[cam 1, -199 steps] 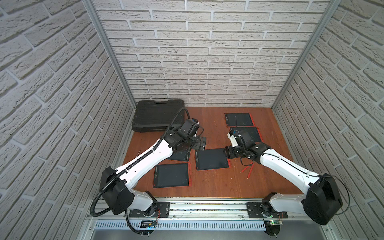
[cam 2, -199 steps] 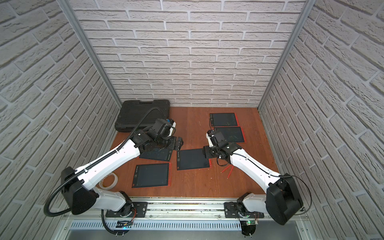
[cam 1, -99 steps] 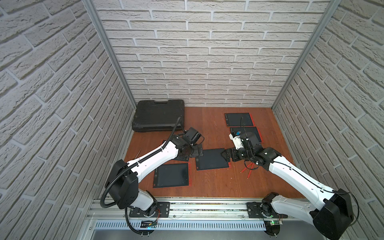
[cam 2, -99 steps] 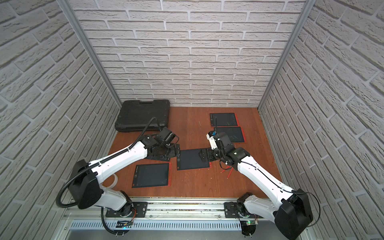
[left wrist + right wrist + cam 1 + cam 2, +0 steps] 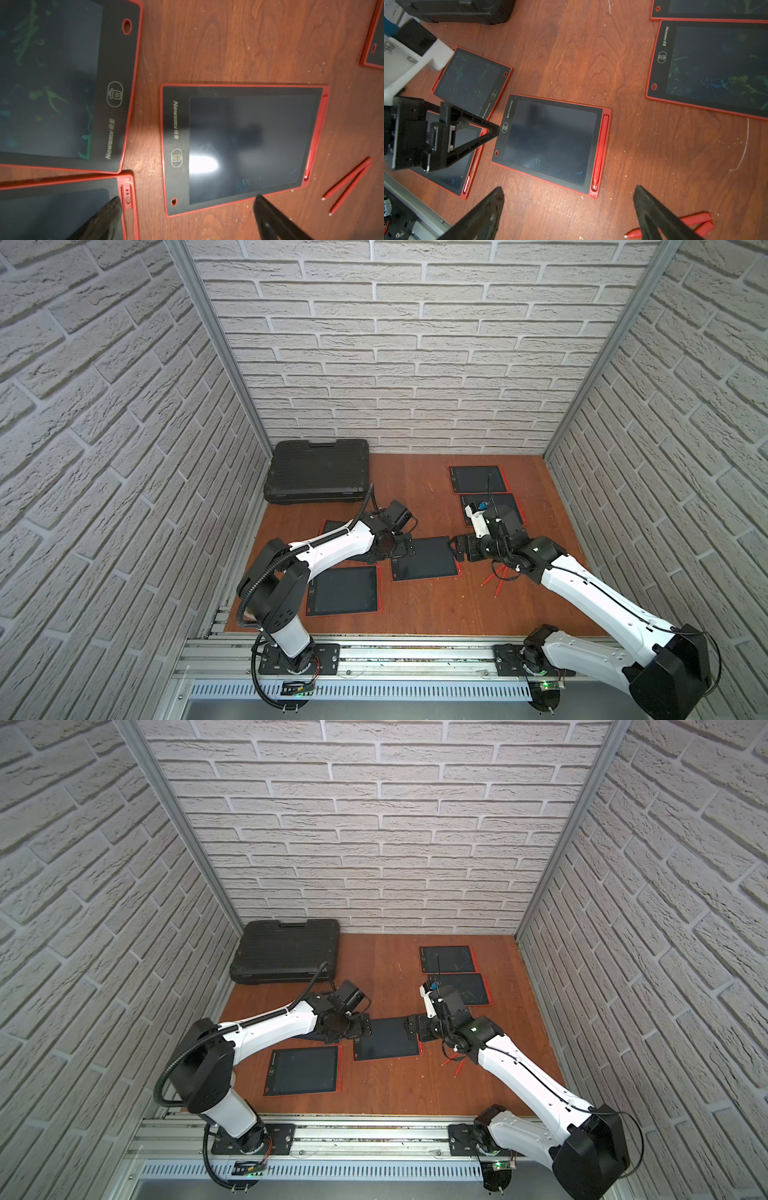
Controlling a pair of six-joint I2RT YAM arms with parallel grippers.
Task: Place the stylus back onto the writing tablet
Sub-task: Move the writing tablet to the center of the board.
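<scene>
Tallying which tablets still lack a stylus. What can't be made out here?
- Half-hidden tablet: left arm covers most of it in both top views.
- Back-corner tablet: stylus slot too small in top views, cut off in right wrist view.
- Loose styluses: right pincer hides their middles, right wrist view.

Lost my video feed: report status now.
Left gripper open, empty; right gripper open, empty. Stylus seated in centre tablet edge slot. Two spare styluses loose on table nearby.
</scene>
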